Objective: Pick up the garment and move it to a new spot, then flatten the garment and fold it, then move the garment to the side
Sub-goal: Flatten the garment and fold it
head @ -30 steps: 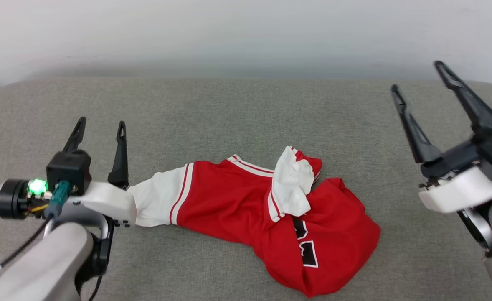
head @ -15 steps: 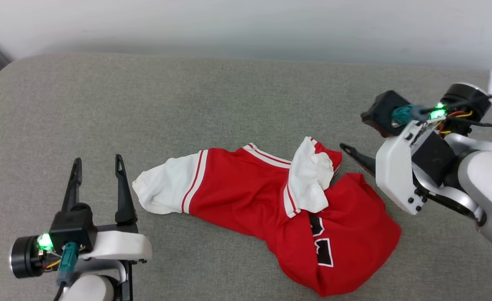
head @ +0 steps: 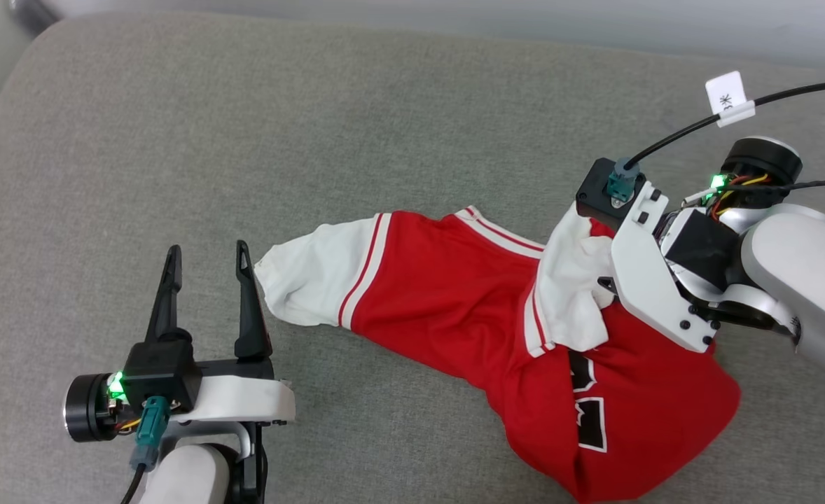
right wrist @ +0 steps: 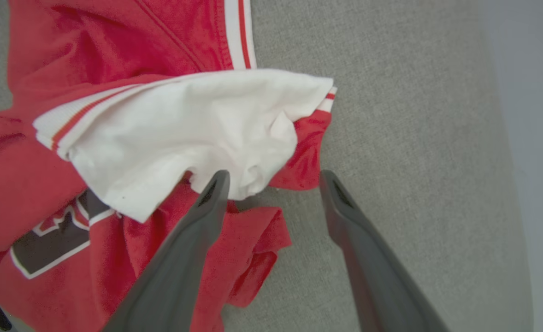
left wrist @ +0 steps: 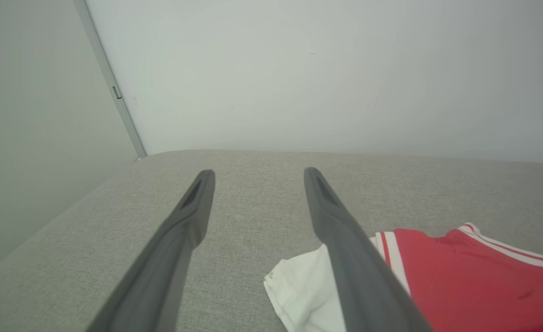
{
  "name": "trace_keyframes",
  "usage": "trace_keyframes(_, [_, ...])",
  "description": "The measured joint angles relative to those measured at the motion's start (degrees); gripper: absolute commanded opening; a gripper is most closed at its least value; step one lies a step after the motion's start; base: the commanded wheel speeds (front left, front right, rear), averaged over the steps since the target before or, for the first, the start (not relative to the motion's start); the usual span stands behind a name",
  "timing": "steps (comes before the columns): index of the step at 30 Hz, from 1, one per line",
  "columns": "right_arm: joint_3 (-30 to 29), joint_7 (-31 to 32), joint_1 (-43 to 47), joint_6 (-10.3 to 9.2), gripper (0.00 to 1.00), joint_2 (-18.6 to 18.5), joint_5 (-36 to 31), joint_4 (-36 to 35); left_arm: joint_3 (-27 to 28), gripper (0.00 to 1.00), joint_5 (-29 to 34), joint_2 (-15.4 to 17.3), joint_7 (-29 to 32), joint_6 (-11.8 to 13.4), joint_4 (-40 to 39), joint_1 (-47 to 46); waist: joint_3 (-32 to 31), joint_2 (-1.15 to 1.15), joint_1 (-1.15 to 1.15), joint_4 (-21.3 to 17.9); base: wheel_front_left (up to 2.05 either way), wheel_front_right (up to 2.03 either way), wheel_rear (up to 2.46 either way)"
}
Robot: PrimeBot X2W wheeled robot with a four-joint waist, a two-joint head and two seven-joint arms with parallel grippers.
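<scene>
Garment (head: 454, 308) lies crumpled on the grey fabric surface (head: 174, 140), its outstretched sleeve (head: 314, 280) reaching toward the left tool (head: 208, 248) and its bunched sleeve (right wrist: 184, 133) heaped on the red body. The right tool (right wrist: 271, 177) hangs over that heap's edge, jaws spread wide, grasping nothing. Closing here may pinch only the loose sleeve, and the shirt would then dangle twisted and be harder to flatten. The left tool, likewise spread and empty, sits just beside the outstretched sleeve.
</scene>
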Motion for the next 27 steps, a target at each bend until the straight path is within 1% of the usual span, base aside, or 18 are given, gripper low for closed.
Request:
trace_keyframes(3, [1.5,0.5,-0.5,0.00,1.00,0.1,0.0,0.4,1.4,1.00,1.6,-2.1,0.0,-1.6,0.5,-0.3,1.6,0.00,0.00,1.2,0.00,0.00,0.00])
trace_keyframes(7, [2.1,0.8,-0.5,0.00,1.00,-0.1,-0.3,0.7,3.3,1.00,3.3,-4.4,0.0,-3.9,1.2,-1.0,3.2,0.00,0.00,2.4,0.00,0.00,0.00])
trace_keyframes(8, [2.1,0.6,-0.5,-0.01,0.84,-0.1,-0.5,0.7,3.7,1.00,3.7,-4.9,0.0,-4.3,1.4,-1.0,3.5,0.00,0.00,2.6,0.00,0.00,0.00])
trace_keyframes(9, [2.1,0.8,-0.4,-0.01,0.33,-0.1,-0.7,0.5,4.3,1.00,4.1,-5.2,0.0,-4.8,1.5,-1.0,3.8,0.00,0.00,2.7,0.00,0.00,0.00])
trace_keyframes(10, [2.2,0.8,-0.1,-0.01,0.00,-0.1,-1.0,0.1,4.8,1.00,4.3,-5.6,0.0,-5.2,1.7,-1.0,4.0,0.00,0.00,2.8,0.00,0.00,0.00])
trace_keyframes(13, [2.3,-0.4,-0.1,0.00,0.00,-0.1,-1.2,-0.2,6.2,1.00,5.3,-6.5,0.0,-6.4,2.1,-1.0,4.2,0.00,0.00,2.6,0.00,0.00,0.00])
trace_keyframes(16, [2.3,-3.7,-0.3,-0.01,0.00,0.0,-1.5,-0.1,7.4,1.00,6.1,-7.3,0.0,-7.3,2.5,-1.0,3.9,0.00,0.00,2.0,0.00,0.00,0.00])
trace_keyframes(19, [2.1,-10.3,-1.5,-0.01,0.00,-0.9,0.4,0.0,8.1,1.00,6.8,-7.9,0.0,-8.2,3.2,-0.7,2.7,0.00,0.00,1.6,0.00,0.00,0.00])
trace_keyframes(21, [1.5,-14.0,-1.7,0.00,0.00,-2.6,1.2,-0.3,9.1,1.00,7.2,-8.0,0.0,-8.5,3.3,0.2,1.6,0.00,0.00,1.2,0.00,0.00,0.00])
trace_keyframes(24, [0.1,-17.8,-1.2,-0.01,0.00,-7.1,3.0,-1.5,10.1,1.00,7.7,-8.2,0.0,-9.0,3.5,1.7,-0.2,0.00,0.00,0.3,0.00,0.00,0.00])
trace_keyframes(27, [-1.9,-19.6,1.9,-0.01,0.00,-11.6,5.1,-3.5,11.6,1.00,8.1,-8.3,0.0,-9.4,3.4,3.5,-1.7,0.00,0.00,-1.2,0.00,0.00,0.00])
